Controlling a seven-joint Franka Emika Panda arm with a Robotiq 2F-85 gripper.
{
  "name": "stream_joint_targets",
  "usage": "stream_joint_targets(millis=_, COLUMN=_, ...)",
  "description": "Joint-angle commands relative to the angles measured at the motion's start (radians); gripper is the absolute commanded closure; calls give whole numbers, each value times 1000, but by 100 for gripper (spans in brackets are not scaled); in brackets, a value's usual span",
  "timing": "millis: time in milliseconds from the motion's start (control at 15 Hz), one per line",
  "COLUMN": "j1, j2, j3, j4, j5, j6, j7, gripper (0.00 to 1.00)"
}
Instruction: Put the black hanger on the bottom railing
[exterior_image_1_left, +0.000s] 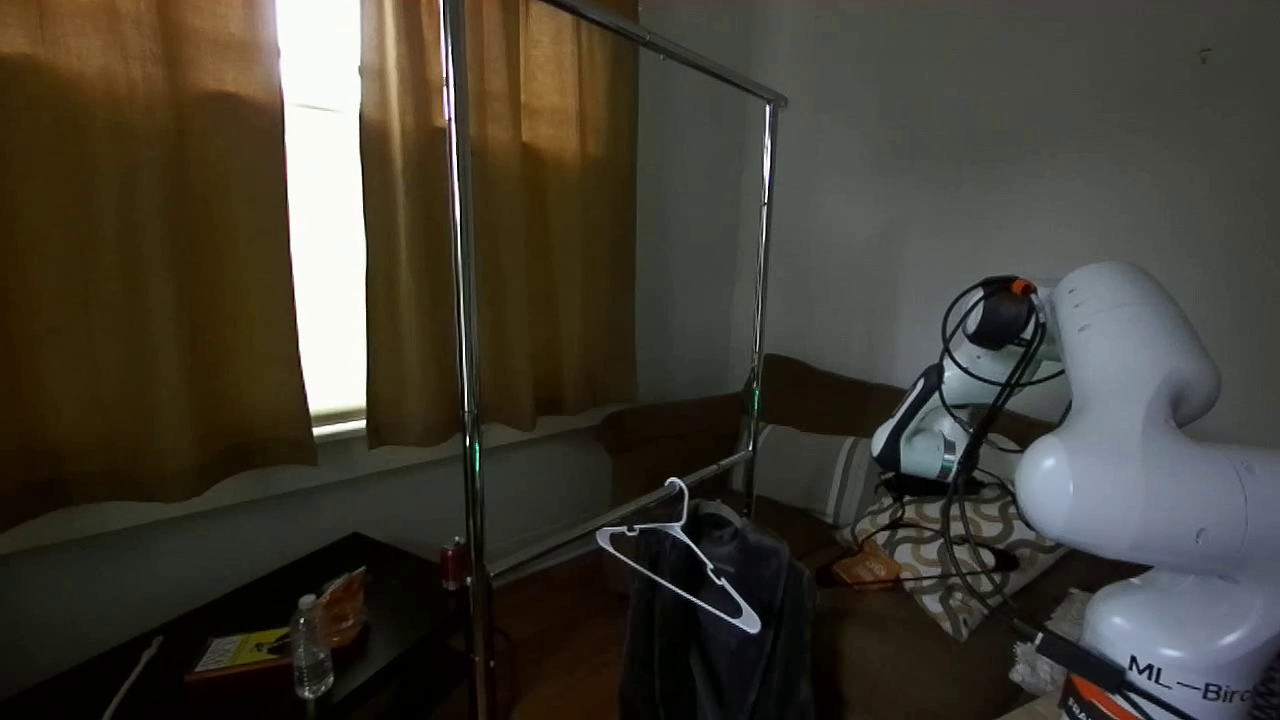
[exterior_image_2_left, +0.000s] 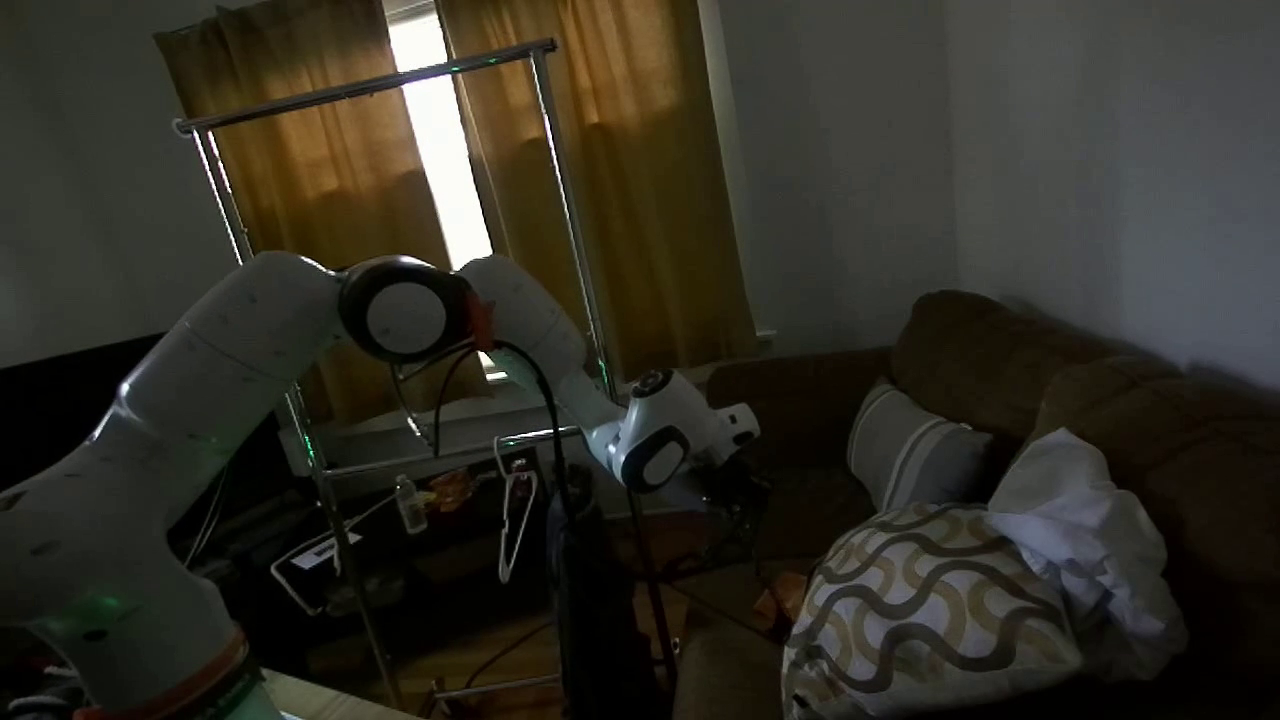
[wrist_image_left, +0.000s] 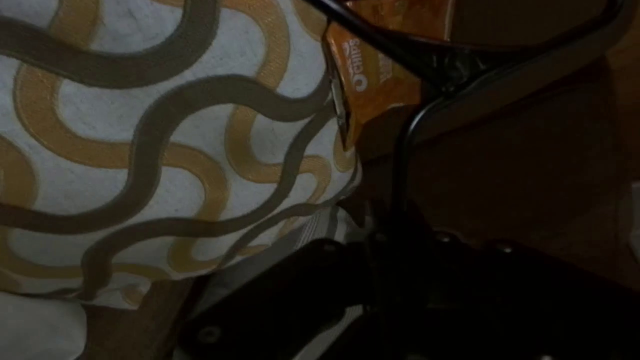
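Observation:
The black hanger (wrist_image_left: 442, 82) hangs from my gripper (wrist_image_left: 395, 227), with its hook running up between the fingertips in the wrist view. The fingers look shut on the hook, though the jaws are very dark. In an exterior view the hanger (exterior_image_1_left: 1000, 560) shows as a thin dark shape below the gripper (exterior_image_1_left: 930, 485), over the sofa and patterned pillow. The gripper (exterior_image_2_left: 738, 495) is dark in an exterior view. The bottom railing (exterior_image_1_left: 570, 536) is the rack's lower grey rod, apart from the gripper; it also shows in an exterior view (exterior_image_2_left: 540, 437), partly behind the arm.
A white hanger (exterior_image_1_left: 683, 527) and a dark jacket (exterior_image_1_left: 740, 600) hang on the bottom railing. Rack posts (exterior_image_1_left: 465, 300) and a top crossbar (exterior_image_1_left: 670, 50) frame it. A patterned pillow (exterior_image_2_left: 930, 610) and an orange bag (wrist_image_left: 385, 75) lie below the hanger. A bottle (exterior_image_1_left: 310, 650) stands on a black table.

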Motion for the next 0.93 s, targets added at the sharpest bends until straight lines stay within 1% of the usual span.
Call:
stream_joint_targets(millis=0, j1=3, j2=-26, j3=0, j4=-47, j5=-42, j6=41, j7=41, gripper=91)
stream_joint_targets(millis=67, j1=11, j2=-52, j3=-3, j4=-92, j5=-48, j6=72, j7=52, gripper=91)
stream_joint_targets(millis=200, j1=16, j2=-84, j3=-4, j4=-142, j5=-52, j6=87, j7=57, gripper=91)
stream_joint_targets(millis=467, j1=16, j2=-99, j3=-8, j4=-159, j5=-52, j6=87, j7=57, gripper=91)
stream_joint_targets(millis=533, j1=27, j2=-118, j3=-12, j4=-182, j5=-54, j6=102, j7=56, gripper=98)
stream_joint_targets(millis=667, j1=70, j2=-171, j3=-46, j4=-250, j5=-71, j6=168, j7=59, gripper=98)
stream_joint_targets(millis=867, j1=149, j2=-246, j3=-118, j4=-353, j5=-95, j6=324, j7=80, gripper=98)
